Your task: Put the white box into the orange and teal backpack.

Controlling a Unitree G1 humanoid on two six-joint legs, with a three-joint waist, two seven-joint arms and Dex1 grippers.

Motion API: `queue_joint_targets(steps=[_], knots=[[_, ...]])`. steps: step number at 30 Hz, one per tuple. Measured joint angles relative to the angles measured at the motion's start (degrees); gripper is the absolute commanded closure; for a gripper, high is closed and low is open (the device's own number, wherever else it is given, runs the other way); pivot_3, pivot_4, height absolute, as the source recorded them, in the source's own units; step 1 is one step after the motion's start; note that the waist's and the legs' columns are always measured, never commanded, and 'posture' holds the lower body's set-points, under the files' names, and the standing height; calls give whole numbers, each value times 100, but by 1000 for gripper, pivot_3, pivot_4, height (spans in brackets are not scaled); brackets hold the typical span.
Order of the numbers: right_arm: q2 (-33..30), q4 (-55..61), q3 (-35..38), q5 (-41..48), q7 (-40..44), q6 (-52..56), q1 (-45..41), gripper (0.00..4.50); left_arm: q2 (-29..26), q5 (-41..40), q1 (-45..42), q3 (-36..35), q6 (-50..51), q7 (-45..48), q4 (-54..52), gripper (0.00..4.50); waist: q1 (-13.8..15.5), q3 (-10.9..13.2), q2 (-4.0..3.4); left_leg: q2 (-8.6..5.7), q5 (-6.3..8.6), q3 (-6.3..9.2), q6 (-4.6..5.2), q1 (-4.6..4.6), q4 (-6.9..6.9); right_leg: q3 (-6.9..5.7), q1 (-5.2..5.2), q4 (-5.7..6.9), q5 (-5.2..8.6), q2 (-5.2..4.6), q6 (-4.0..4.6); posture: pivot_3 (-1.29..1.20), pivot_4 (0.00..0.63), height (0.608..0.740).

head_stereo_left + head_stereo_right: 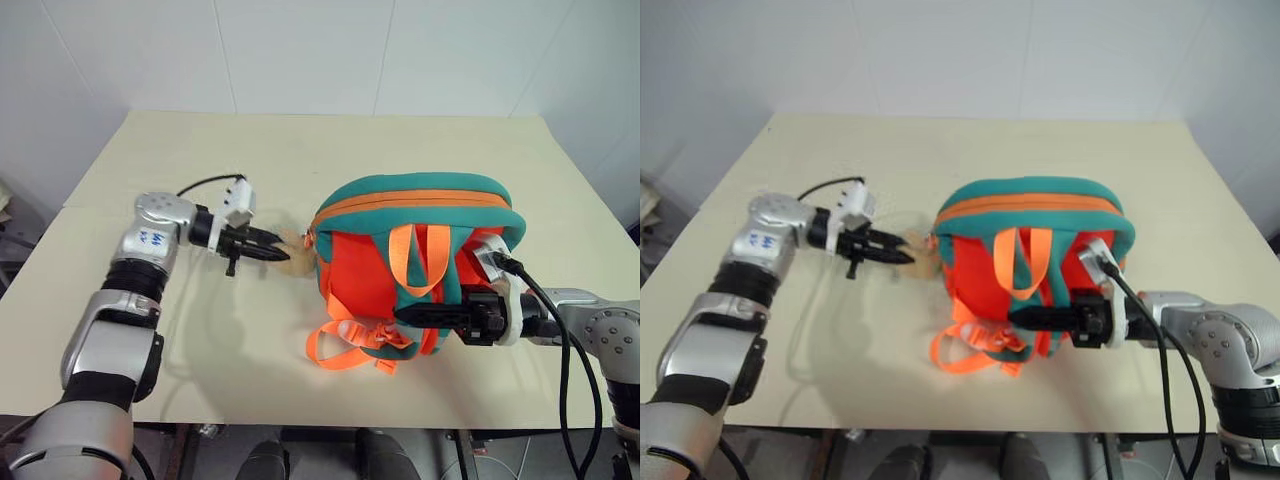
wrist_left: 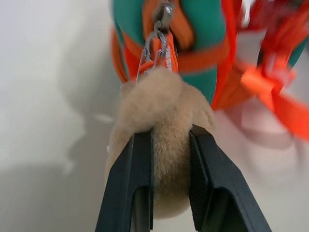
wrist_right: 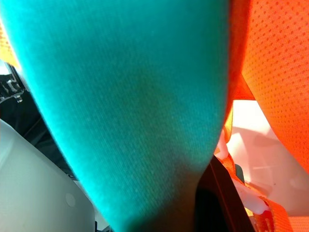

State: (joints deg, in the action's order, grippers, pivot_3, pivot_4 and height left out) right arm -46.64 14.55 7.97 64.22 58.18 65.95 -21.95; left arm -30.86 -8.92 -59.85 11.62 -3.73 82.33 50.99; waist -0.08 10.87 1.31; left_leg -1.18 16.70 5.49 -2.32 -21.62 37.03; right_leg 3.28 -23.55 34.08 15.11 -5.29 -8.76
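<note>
Left claw (image 2: 171, 159) pinching tan plush toy (image 2: 161, 111) of bright orange, teal-edged backpack (image 1: 415, 235).

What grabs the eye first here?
The bright orange and teal backpack lying on the pale tabletop, straps up. At its left end the left gripper is closed on the tan plush toy clipped to the zipper. The right gripper is shut on a teal shoulder strap.

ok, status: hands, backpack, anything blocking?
Left hand clamped on plush toy at zipper. Right hand shut on teal strap. Orange and teal backpack zipped shut.
</note>
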Motion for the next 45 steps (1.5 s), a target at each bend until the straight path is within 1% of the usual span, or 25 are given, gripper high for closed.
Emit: queue_joint_targets(steps=[4,7,10,12,14,17,20,22,24,25,27,30,33,38,41,45], knots=[[0,4,39,53,-59,31,8,3954,351,234,20,-27,-403,-358,178,3761,26,0,0,-3,0,0,0,0,7,0,2,-5,0,-4,-1,0,150,740],[6,4,48,66,-98,30,1,3954,548,341,85,-78,-629,-703,150,3761,122,0,0,-7,0,1,0,1,12,0,5,-9,-2,-6,-4,0,150,740],[41,6,49,74,-119,21,-23,3954,583,319,384,-212,-650,-785,-178,3761,156,0,0,-6,0,2,0,0,12,0,4,-8,-3,-6,-4,0,150,740],[37,3,56,75,-112,16,-58,3954,456,228,645,-267,-483,-706,-708,3761,145,-1,0,-6,0,1,0,-1,7,1,3,-3,-3,-6,-4,0,150,740],[-6,-5,75,64,-77,15,-93,3238,273,111,896,-303,-255,-562,-1266,3217,138,0,0,-4,0,1,0,-2,1,1,1,1,-3,-6,-4,0,150,740],[-146,-113,144,-5,0,-36,-249,2283,-46,-61,1181,-385,-33,-328,-1957,2321,93,0,0,-2,1,-1,1,-5,-4,1,-6,-1,-2,-5,-4,0,150,740],[-317,-77,215,-310,110,-452,-272,1245,-438,-272,1464,-539,201,-218,-2715,1354,69,0,0,0,1,-1,1,-6,-8,0,-7,-5,-2,-4,-3,0,150,740],[-462,76,310,-604,210,-829,-103,537,-696,-459,1727,-683,466,-161,-3261,720,63,0,-1,0,2,-2,2,-6,-10,0,-6,-9,-2,-5,-3,0,150,740],[-633,182,473,-899,359,-1236,151,0,-971,-669,2094,-801,771,-107,-3815,122,40,0,-1,0,5,-4,5,-6,-11,0,-4,-12,-2,-6,-3,0,150,740],[-680,209,587,-1031,424,-1454,280,0,-1080,-786,2319,-871,949,-86,-4081,53,30,0,-1,0,6,-5,6,-7,-10,0,-3,-14,-2,-6,-3,0,150,740],[-723,211,757,-1206,511,-1746,410,0,-1184,-986,2662,-937,1239,-66,-4469,53,25,0,-1,-1,6,-5,7,-7,-5,0,-1,-14,-2,-8,-4,0,150,740],[-853,196,1016,-1429,617,-2058,661,0,-1211,-1242,3026,-1003,1499,-95,-4869,53,28,0,0,-1,6,-3,7,-5,1,-1,2,-24,-1,-8,-2,0,150,740],[-1032,92,1228,-1880,852,-2577,1204,0,-1211,-1346,3382,-1134,1477,-182,-5059,53,20,0,-1,0,6,-4,7,9,-3,-1,12,-23,2,-6,3,0,150,740],[-1058,-414,1386,-2772,1220,-3761,1937,0,-1064,-1516,4186,-1412,1293,-516,-5321,53,-12,0,-1,0,6,-18,7,16,-4,10,13,-23,2,-8,4,0,150,740],[-1058,-879,1513,-3106,1456,-4435,2048,0,-1042,-1538,4640,-1616,1094,-677,-5371,53,-21,0,-1,4,6,-20,6,22,-5,11,14,-21,2,-6,5,0,150,740],[-1058,-1367,1499,-3337,1734,-5075,1991,0,-1146,-1553,4954,-1893,847,-717,-5449,53,-14,0,-2,4,7,-20,6,38,-5,11,30,-21,4,-7,11,0,150,740]])
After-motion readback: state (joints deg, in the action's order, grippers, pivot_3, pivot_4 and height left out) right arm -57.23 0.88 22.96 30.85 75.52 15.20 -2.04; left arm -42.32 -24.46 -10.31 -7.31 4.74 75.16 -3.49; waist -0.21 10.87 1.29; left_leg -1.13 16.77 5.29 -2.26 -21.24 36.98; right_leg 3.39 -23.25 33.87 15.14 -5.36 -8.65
